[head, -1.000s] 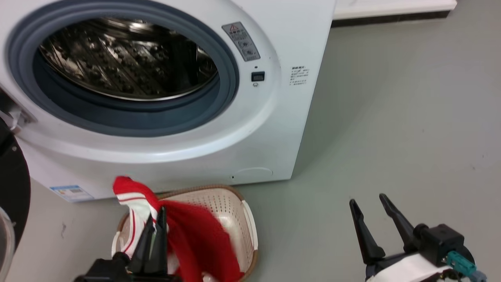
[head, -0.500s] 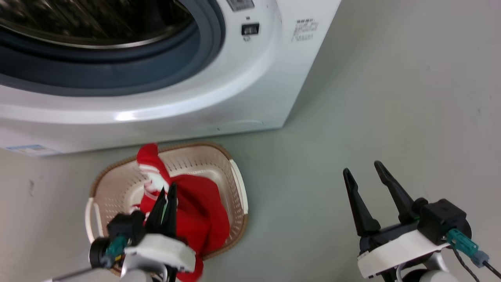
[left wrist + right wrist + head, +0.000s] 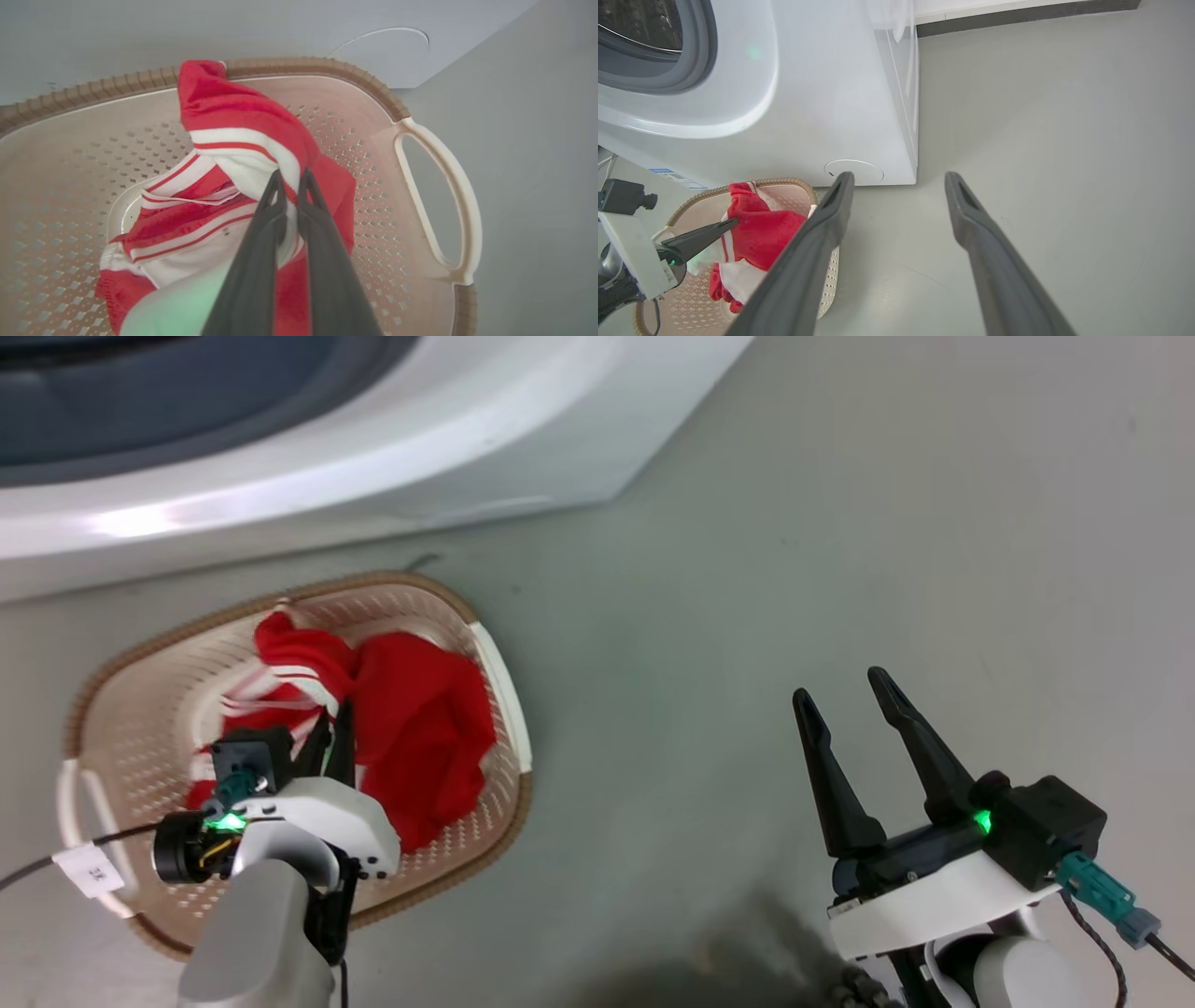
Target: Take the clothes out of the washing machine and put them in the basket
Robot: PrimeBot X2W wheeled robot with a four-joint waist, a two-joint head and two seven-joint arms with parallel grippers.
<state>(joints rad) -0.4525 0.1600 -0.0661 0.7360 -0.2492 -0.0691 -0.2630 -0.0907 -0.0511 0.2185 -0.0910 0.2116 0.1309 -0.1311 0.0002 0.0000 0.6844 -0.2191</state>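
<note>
– Head view, quick: left gripper (image 3: 333, 721)?
– Down inside the basket (image 3: 140, 709), fingers pinched nearly together on a white-striped fold of the clothes (image 3: 420, 728). Left wrist view confirms fabric between them.
– Clothes location?
– Bunched in the basket, mostly its right half. One red end reaches up to the far rim. White band and stripes lie on the left, lower down.
– Basket?
– On the grey floor (image 3: 840, 523), on the near side of the washing machine (image 3: 373, 457), just beside it, by its right front corner.
– Right gripper (image 3: 840, 686)?
– Fingers spread wide, holding nothing, above the floor, well apart to the right of the basket.
– Drum?
– Right wrist view catches a slice of the porthole (image 3: 698, 46); too little to tell what's inside.
</note>
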